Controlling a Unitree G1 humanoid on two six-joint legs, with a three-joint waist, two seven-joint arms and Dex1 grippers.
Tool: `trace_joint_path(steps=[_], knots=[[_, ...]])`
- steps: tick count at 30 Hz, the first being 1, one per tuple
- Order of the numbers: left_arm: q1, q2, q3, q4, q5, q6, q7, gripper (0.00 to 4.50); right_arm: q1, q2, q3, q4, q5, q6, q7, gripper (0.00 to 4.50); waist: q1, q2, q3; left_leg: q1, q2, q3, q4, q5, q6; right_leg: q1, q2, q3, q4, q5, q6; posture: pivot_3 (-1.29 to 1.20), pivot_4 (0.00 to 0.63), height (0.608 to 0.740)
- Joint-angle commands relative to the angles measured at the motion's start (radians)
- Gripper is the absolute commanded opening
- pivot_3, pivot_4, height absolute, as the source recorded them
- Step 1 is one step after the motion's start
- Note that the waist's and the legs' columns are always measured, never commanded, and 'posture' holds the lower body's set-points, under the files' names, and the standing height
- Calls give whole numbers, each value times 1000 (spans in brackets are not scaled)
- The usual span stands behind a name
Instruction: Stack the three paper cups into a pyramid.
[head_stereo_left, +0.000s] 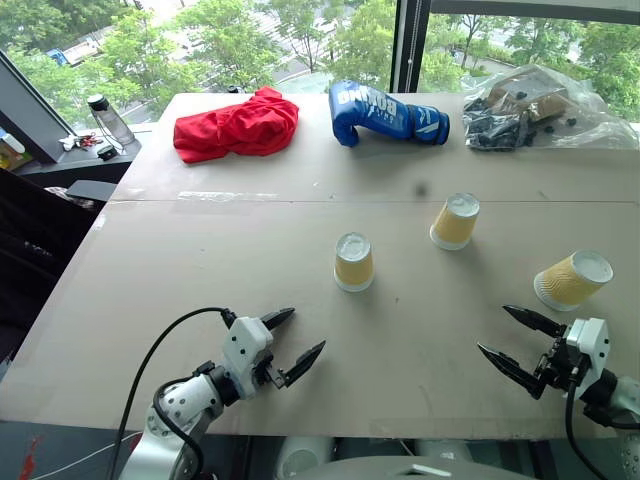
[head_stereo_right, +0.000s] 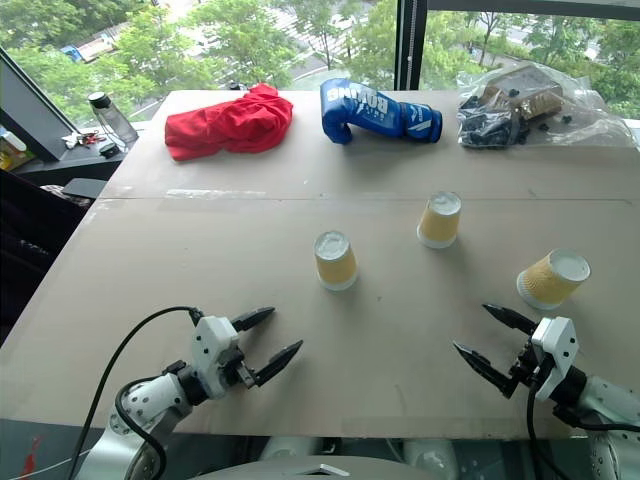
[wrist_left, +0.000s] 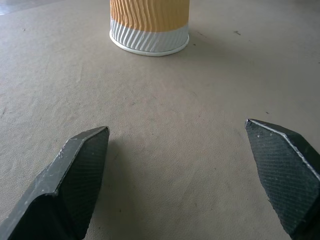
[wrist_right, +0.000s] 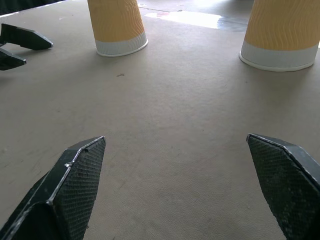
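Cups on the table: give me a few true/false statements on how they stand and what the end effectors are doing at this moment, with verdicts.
1. All three cups stand upside down, apart from each other. True: the middle cup, the far cup and the right cup each sit alone on the table.
2. One cup is already stacked on another. False: none is stacked.
3. The left end effector is open and holds nothing. True.
4. The right end effector is shut on the right cup. False: it is open, short of that cup.
5. A blue boxing glove lies at the far side, beside a red cloth. True.
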Motion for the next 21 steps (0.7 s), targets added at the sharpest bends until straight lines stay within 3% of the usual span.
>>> trace_joint_path(steps=[1, 12, 21], knots=[[19, 17, -3, -6, -1, 35, -4, 4439, 0, 4, -2, -10, -1, -14, 0, 4500, 0, 0, 0, 0, 0, 0, 0, 0, 0, 0, 0, 0, 0, 0, 0, 0, 150, 740], [-13, 18, 3, -19, -23, 35, -14, 4439, 11, 14, -6, -25, 27, -17, 27, 4500, 0, 0, 0, 1, 0, 0, 1, 0, 0, 0, 0, -1, 2, 0, 0, 0, 150, 740], [-187, 19, 1, -72, -111, 96, -47, 4439, 26, -8, -17, -162, 139, 48, 69, 4500, -1, -4, 2, 0, 0, -2, 5, 0, 0, 0, 1, -3, 6, 0, 0, 0, 150, 740]])
